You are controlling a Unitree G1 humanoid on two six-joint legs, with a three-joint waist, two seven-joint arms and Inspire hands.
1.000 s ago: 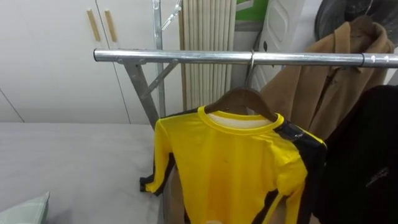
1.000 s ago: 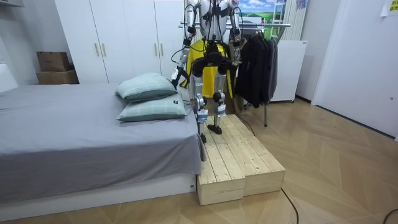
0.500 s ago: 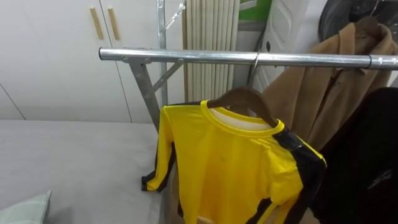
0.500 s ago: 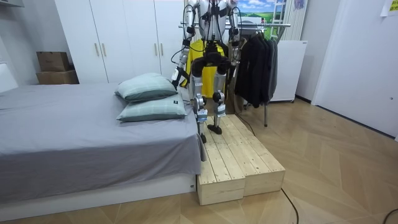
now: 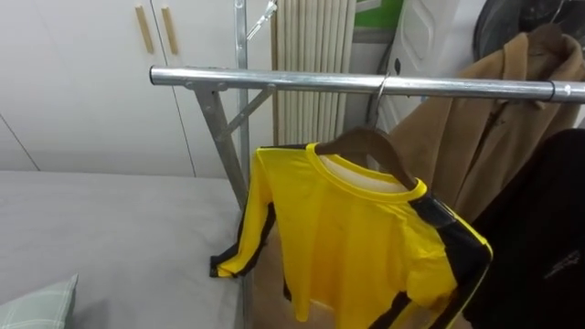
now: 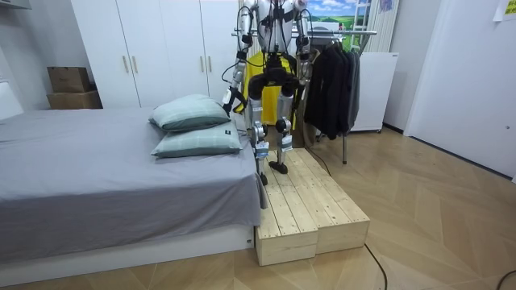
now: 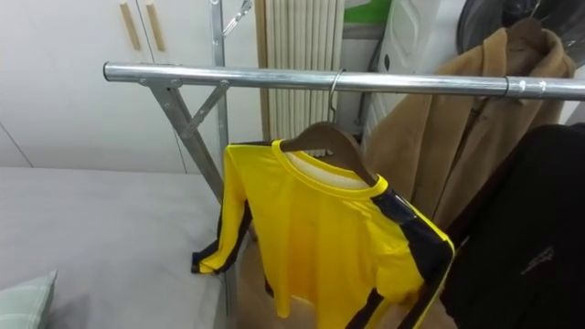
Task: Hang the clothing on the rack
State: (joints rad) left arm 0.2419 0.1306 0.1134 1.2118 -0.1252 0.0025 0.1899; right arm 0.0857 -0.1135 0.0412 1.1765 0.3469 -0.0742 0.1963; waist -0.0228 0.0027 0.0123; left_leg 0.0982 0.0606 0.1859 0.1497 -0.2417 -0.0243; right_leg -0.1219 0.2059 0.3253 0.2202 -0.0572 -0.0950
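Robot stood upright on a low platform of pale wooden planks [image 6: 310, 201] at the foot corner of a grey-covered bed [image 5: 110, 228], facing a clothes rack with its back to the room camera.

Task item: a yellow long-sleeved shirt with black trim [image 5: 356, 238] hung on a dark brown wooden hanger [image 5: 366, 142]. The hanger's metal hook sat over the horizontal silver metal rail [image 5: 274, 79]. The hanger was tilted, with the end on the robot's right lower. The shirt's left sleeve dangled down, and its black-edged cuff lay at the bed's edge, beside the rack's slanted leg.

To the right of the shirt: a tan coat [image 5: 484, 119] behind the rail, then a black garment [image 5: 539, 238] just beside the shirt's right shoulder.

Left hand [image 6: 229, 98] was seen in the room view, low at the robot's side, near the stacked pillows. Right hand [image 6: 305, 79] was also at the robot's side, next to the dark clothes. Both were too small there to tell whether they were open or closed. Neither was on the shirt or the hanger.

A corner of a pale green checked pillow [image 5: 41, 306] lay on the bed at lower left. White wardrobe doors with slim wooden handles [image 5: 82, 82] stood behind the rack.
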